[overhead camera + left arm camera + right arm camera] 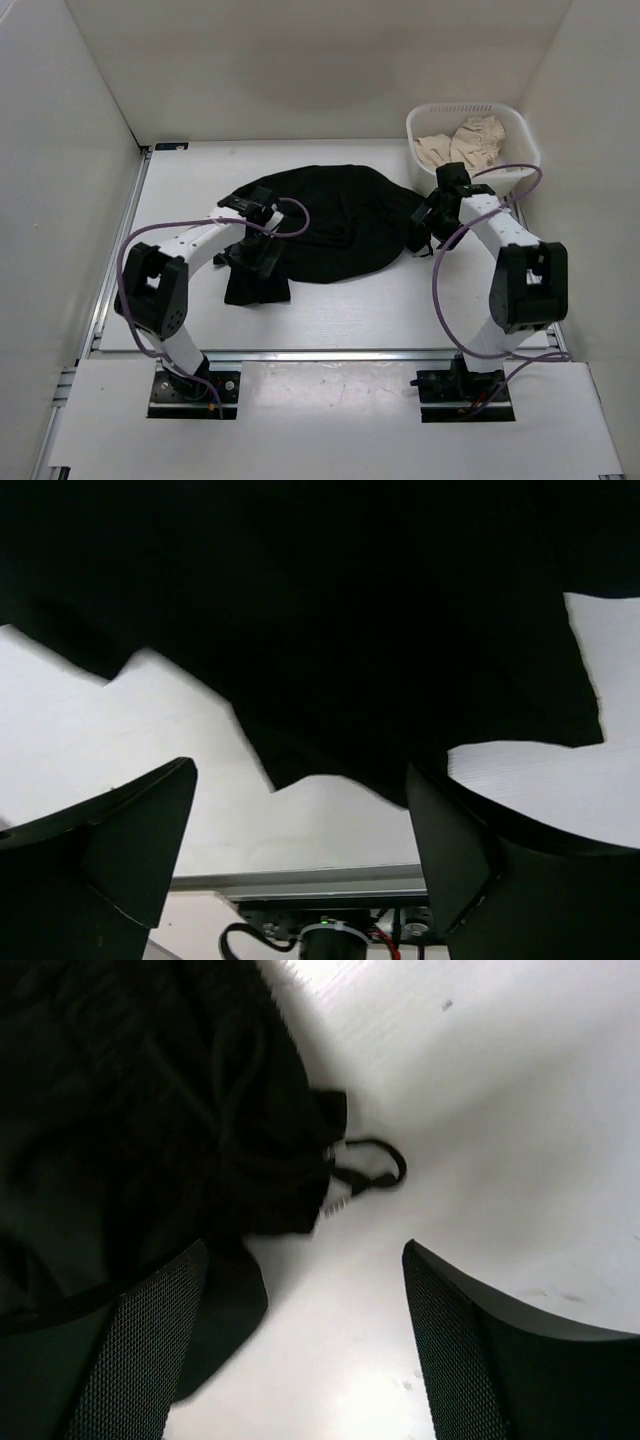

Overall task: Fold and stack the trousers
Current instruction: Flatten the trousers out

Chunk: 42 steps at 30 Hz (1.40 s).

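The black trousers (335,220) lie bunched in a rough heap in the middle of the table, with one flap hanging toward the near side at the left. My left gripper (252,262) is open over that near left flap; in the left wrist view the black cloth (330,630) fills the top and my fingers (130,840) hold nothing. My right gripper (428,222) is open at the heap's right edge; the right wrist view shows the cloth (150,1110) with a black drawstring loop (375,1165), and bare table between the jaws.
A white basket (520,135) with beige cloth (462,145) in it stands at the back right, just behind my right arm. White walls close in the table on three sides. A metal rail (330,355) runs along the near edge.
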{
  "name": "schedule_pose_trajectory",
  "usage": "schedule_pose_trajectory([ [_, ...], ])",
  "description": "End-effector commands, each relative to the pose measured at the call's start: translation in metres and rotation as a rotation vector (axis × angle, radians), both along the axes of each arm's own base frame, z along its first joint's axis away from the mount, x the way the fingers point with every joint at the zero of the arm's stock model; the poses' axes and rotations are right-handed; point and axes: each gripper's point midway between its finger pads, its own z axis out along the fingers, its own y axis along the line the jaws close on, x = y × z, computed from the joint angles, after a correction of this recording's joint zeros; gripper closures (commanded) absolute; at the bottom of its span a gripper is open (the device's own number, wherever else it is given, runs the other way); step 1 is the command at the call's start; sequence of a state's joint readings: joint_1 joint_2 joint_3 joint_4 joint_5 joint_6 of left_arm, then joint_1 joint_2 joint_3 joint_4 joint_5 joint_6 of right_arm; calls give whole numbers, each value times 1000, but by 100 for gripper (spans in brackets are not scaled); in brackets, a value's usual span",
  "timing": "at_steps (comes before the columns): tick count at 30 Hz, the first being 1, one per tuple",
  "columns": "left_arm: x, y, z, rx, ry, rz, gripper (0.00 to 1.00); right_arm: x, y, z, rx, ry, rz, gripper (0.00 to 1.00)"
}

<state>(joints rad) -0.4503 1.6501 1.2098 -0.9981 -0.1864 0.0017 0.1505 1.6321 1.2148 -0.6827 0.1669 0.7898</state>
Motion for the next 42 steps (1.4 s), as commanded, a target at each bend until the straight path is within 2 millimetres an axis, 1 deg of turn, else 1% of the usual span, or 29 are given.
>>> schedule_pose_trajectory([
  [1, 3, -27, -3, -87, 3, -45, 0, 42, 7, 2, 59, -83, -77, 17],
  [2, 7, -32, -11, -97, 4, -47, 0, 41, 8, -12, 63, -48, -100, 15],
  [5, 6, -41, -31, -108, 50, -62, 0, 41, 4, -29, 43, -9, -144, 14],
  [8, -7, -50, -46, -139, 125, -77, 1, 42, 2, -45, 33, 27, -172, 14],
  [11, -19, -54, -61, -166, 192, -80, 11, 43, 1, -61, 24, 60, -201, 20],
  [12, -21, -53, -67, -160, 205, -78, 32, 42, -1, -68, 10, 77, -205, 29],
  [14, -26, -50, -72, -150, 224, -76, 62, 41, -3, -73, 1, 86, -219, 47],
  [15, -30, -48, -74, -144, 236, -74, 80, 41, -3, -73, 1, 86, -219, 64],
  [16, -29, -39, -76, -120, 233, -59, 86, 41, -3, -73, 1, 86, -219, 88],
  [18, -30, -19, -73, -69, 213, -23, 86, 38, -6, -67, -12, 79, -214, 100],
  [19, -24, -9, -62, -66, 163, -1, 86, 33, -11, -58, -38, 65, -191, 100],
  [20, -21, 16, -58, -25, 132, 63, 86, 35, -17, -49, -49, 40, -189, 100],
  [21, -19, 31, -49, -10, 105, 103, 86, 28, -21, -45, -72, 46, -181, 100],
  [22, -12, 46, -39, 0, 57, 148, 86, 26, -25, -24, -85, -1, -172, 100],
  [23, -9, 79, -19, 26, -10, 250, 86, 19, -37, -16, -132, -8, -162, 100],
  [24, -3, 97, -5, 35, -67, 307, 86, 16, -41, -3, -151, -35, -154, 100],
  [25, -2, 115, 8, 50, -107, 366, 86, 10, -50, 22, -171, -91, -146, 100],
  [26, 1, 149, 36, 62, -200, 484, 86, 4, -60, 33, -194, -110, -154, 100],
  [27, 3, 164, 51, 57, -250, 538, 86, -3, -66, 61, -218, -176, -159, 100],
  [30, -5, 206, 85, 61, -358, 690, 86, -15, -80, 93, -254, -247, -136, 100],
  [32, -10, 217, 96, 66, -371, 728, 86, -24, -81, 116, -261, -296, -120, 100],
  [34, -13, 232, 110, 96, -406, 777, 86, -32, -84, 127, -267, -291, -105, 100],
  [36, -15, 245, 122, 110, -433, 818, 86, -33, -85, 148, -282, -321, -82, 100],
  [37, -11, 253, 139, 111, -481, 839, 86, -35, -87, 157, -281, -334, -78, 100],
  [38, -10, 259, 148, 114, -508, 857, 86, -38, -87, 163, -288, -332, -68, 100],
  [39, -9, 266, 155, 118, -525, 878, 86, -37, -88, 181, -295, -371, -59, 100],
  [40, -11, 278, 162, 128, -544, 913, 86, -37, -93, 188, -297, -382, -76, 100],
  [41, -6, 287, 183, 131, -601, 930, 86, -38, -97, 206, -295, -421, -82, 100],
  [42, -4, 293, 192, 135, -623, 945, 86, -40, -96, 210, -286, -423, -72, 100],
])
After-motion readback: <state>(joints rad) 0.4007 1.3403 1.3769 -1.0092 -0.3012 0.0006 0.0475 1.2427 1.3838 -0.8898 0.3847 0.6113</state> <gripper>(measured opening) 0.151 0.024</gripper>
